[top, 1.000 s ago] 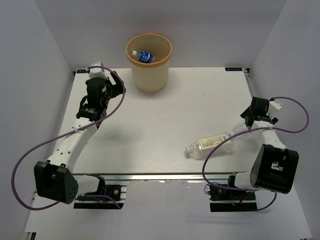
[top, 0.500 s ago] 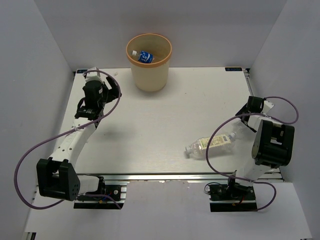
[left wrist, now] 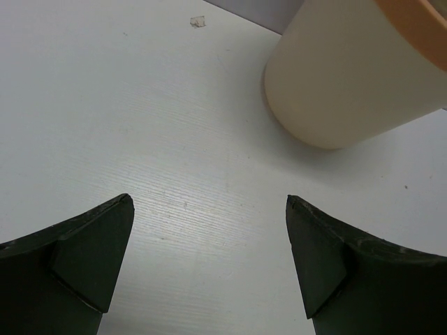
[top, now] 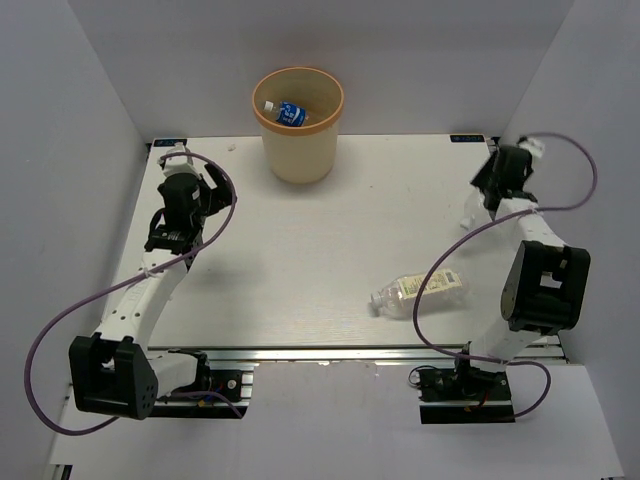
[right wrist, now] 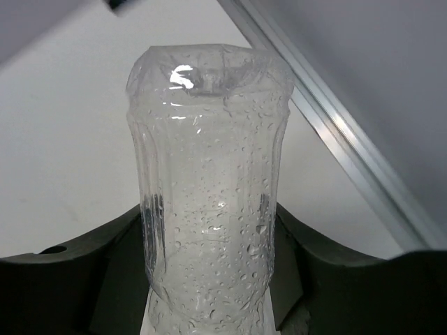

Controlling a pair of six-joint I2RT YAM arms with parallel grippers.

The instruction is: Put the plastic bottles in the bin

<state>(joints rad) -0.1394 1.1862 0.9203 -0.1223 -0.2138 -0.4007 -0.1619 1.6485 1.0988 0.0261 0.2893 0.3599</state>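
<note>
Right end effector (right wrist: 209, 237) around clear bottle (right wrist: 208, 139); binned blue label (top: 291, 113) unreadable.

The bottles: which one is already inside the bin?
The blue-labelled bottle, lying inside the bin. The pale-labelled bottle lies on the table; the right gripper grips a plain clear bottle.

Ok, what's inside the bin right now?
From above, one clear bottle with a blue label lies inside the bin, white cap toward the left. The near wall covers the rest of the interior, so anything lower cannot be seen.
</note>
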